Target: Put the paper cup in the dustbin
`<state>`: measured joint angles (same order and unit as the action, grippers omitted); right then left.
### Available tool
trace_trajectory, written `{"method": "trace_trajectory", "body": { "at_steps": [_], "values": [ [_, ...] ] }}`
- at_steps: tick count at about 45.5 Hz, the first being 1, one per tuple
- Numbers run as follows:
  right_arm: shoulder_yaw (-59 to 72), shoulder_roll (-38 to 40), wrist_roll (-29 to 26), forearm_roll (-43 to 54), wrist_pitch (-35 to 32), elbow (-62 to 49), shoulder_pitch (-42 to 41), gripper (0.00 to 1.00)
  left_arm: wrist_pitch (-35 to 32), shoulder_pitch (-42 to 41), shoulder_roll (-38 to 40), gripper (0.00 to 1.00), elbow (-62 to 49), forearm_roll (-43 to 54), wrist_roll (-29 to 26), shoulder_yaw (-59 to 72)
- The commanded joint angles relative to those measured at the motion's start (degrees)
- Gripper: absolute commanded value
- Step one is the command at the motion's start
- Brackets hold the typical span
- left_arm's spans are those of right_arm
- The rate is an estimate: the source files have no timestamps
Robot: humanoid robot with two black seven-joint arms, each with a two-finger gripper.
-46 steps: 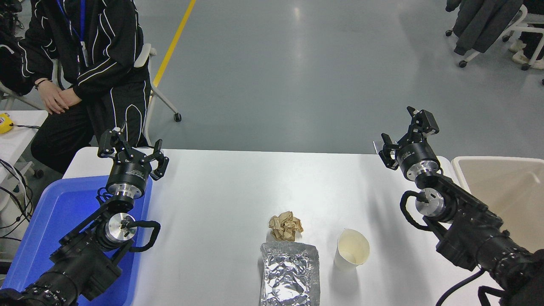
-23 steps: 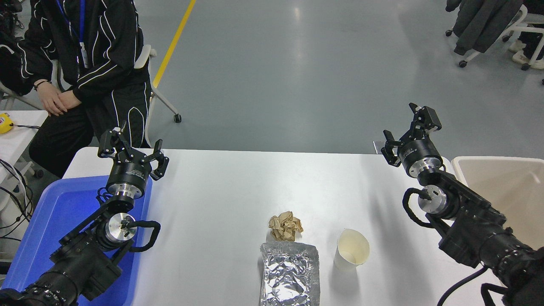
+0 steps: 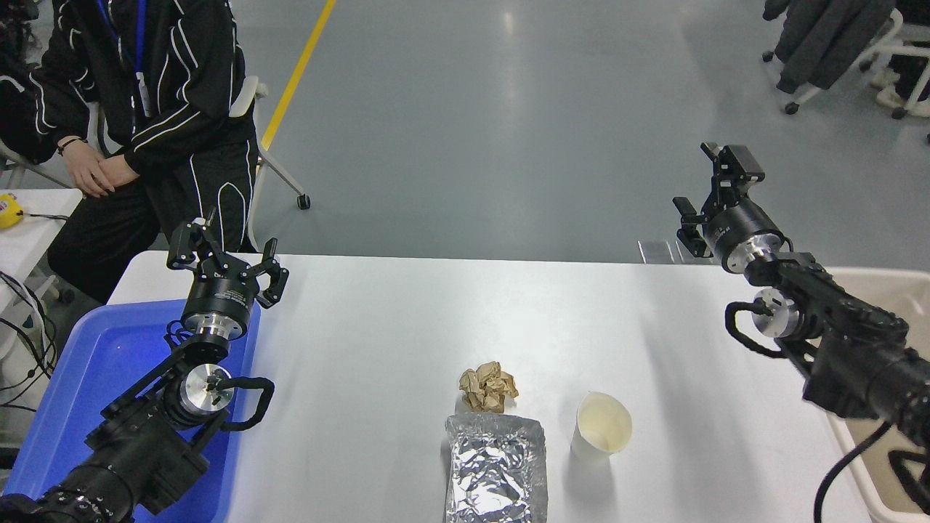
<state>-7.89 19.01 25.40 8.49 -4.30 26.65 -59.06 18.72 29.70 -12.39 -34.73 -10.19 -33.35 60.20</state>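
**Right arm raised and pulled back; cup untouched**

Since the earlier frames the right arm has swung up and toward the right edge. Its gripper (image 3: pixel 716 185) now hangs beyond the table's far right corner, over the floor, higher than a second ago. Fingers spread, nothing between them.

White table (image 3: pixel 407 319): fills the lower middle of the view.

Dustbin (image 3: pixel 864 274): beige tub off the table's right end, largely covered by the right arm; only a strip of rim and a lower corner show, so its inside is hard to judge.

Blue tray (image 3: pixel 109 356): at the table's left end, under the parked left arm. Left gripper (image 3: pixel 221 254) above its far corner, fingers spread, empty.

Foil packet (image 3: pixel 495 468): near edge, centre.

Paper cup (image 3: pixel 601 427): upright on the table just right of the packet, mouth open upward. It sits well apart from the right gripper, nearer the camera and to its left.

Crumpled brown paper ball (image 3: pixel 488 386): touching the packet's far edge.

A seated person (image 3: pixel 145 109) at far left.
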Motion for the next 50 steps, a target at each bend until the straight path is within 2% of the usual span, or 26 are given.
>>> {"method": "trace_trajectory", "body": {
  "at_steps": [1, 8, 12, 13, 20, 29, 40, 50],
  "values": [
    [33.53, 2.43, 0.0, 1.01, -4.22, 0.41, -13.79, 1.0, 0.0, 0.0, -0.09, 1.0, 0.01, 0.0, 0.04, 0.01],
    [46.46, 2.26, 0.18, 8.02, -11.08, 2.17, -20.91, 0.99, 0.0, 0.0, -0.09, 1.0, 0.01, 0.0, -0.05, 0.01],
    [48.23, 2.43, 0.27, 15.93, -13.28, 5.94, -24.69, 1.0, 0.0, 0.0, 0.0, 1.0, 0.01, 0.0, -0.05, 0.01],
    [48.84, 2.52, 0.35, 20.39, -13.89, 8.65, -26.7, 1.0, 0.0, 0.0, -0.09, 1.0, 0.01, 0.0, 0.04, 0.01],
    [52.36, 2.87, 0.35, 37.28, -13.98, 18.68, -32.07, 1.0, 0.0, 0.0, 0.0, 1.0, 0.01, 0.0, 0.04, 0.01],
    [54.91, 1.73, 0.44, 51.88, -14.07, 28.62, -35.86, 1.0, 0.0, 0.0, 0.0, 1.0, 0.01, 0.0, 0.04, 0.01],
    [55.26, -6.09, 0.44, 57.61, -15.04, 31.0, -35.51, 1.0, 0.0, 0.0, 0.0, 1.0, 0.01, 0.0, 0.04, 0.01],
    [57.11, -6.89, 0.62, 60.42, -15.04, 31.0, -33.22, 1.0, 0.0, 0.0, 0.0, 1.0, 0.01, 0.0, 0.04, 0.01]
  ]
}}
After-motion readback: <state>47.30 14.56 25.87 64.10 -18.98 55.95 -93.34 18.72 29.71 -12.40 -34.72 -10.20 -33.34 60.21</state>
